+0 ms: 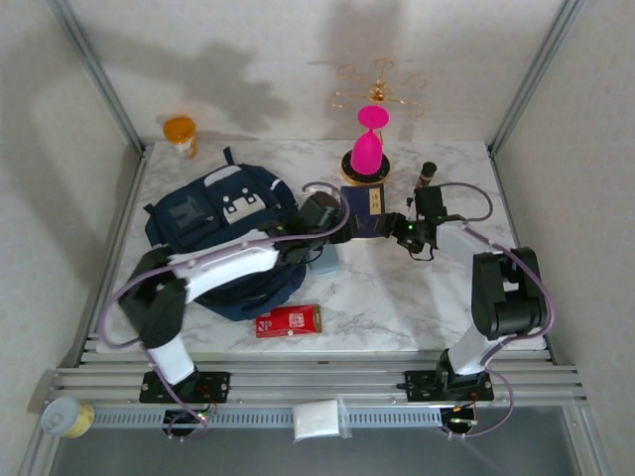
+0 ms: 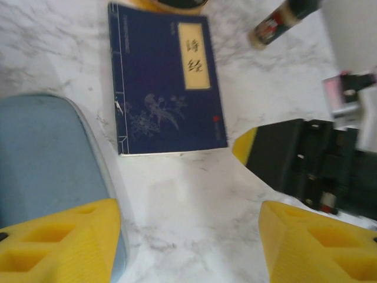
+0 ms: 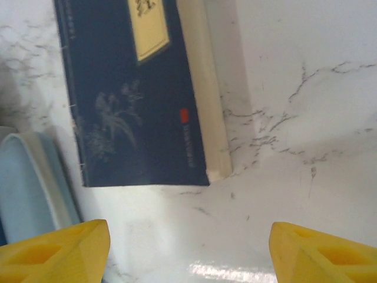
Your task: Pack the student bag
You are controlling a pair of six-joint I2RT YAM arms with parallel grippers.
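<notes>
Seen from overhead, the student bag [image 1: 223, 233], a large navy blue fabric backpack with white and grey front patches, lay on the left half of the white marble surface [image 1: 417, 297]. The left arm reached across it toward the middle of the frame. Just right of the bag, at the centre, a dark blue book [image 1: 365, 208] with a cream title label lay flat. Both arms met around it, one from each side.

In the left wrist view, the left pincer [image 2: 188, 247] was released. Its yellow fingertips sat in the two lower corners, wide apart, with bare marble between them and nothing grasped. The book lay above them in the upper middle, and a light-blue pencil case [image 2: 47, 165] filled the left side beside the left fingertip.

In the right wrist view, the right pincer [image 3: 188, 253] was also released. Its yellow tips were spread to the lower corners over bare marble, below the book's near edge.

Overhead again, a red packet [image 1: 289, 320] lay at lower centre. A pink hourglass-shaped ornament [image 1: 368, 144] stood at upper centre and an orange jar [image 1: 181, 132] at upper left.
</notes>
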